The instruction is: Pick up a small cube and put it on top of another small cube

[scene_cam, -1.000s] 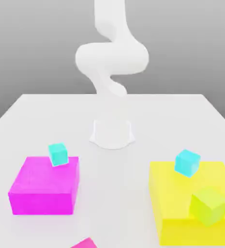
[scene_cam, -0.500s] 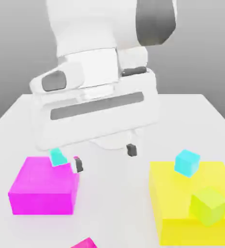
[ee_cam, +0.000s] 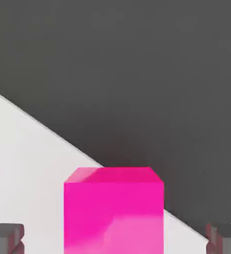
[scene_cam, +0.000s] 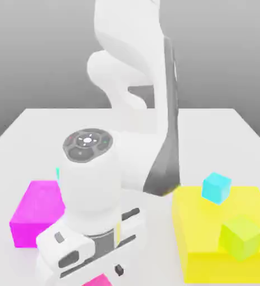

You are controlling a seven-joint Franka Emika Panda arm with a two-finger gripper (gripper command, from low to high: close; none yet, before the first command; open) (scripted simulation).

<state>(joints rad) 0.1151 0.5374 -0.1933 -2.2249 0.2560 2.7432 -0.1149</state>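
The small magenta-pink cube [scene_cam: 100,281] lies at the table's front edge in the exterior view. My gripper [scene_cam: 98,273] hangs right over it, with one dark fingertip [scene_cam: 119,270] showing beside it. In the hand view the cube [ee_cam: 113,211] sits between my two fingertips [ee_cam: 5,238], with a wide gap on each side, so my gripper [ee_cam: 115,240] is open and holds nothing. The translucent lime cube [scene_cam: 241,237] rests on the large yellow block [scene_cam: 199,246] at the exterior view's right.
A cyan cube [scene_cam: 216,187] sits on the yellow block's far side. The large flat magenta block [scene_cam: 34,215] lies at the exterior view's left, partly behind my hand. The table's front edge runs close to the pink cube.
My arm has swung from above the flat magenta block down to the front of the table, over the small pink cube. The fingers stayed open and no cube moved.
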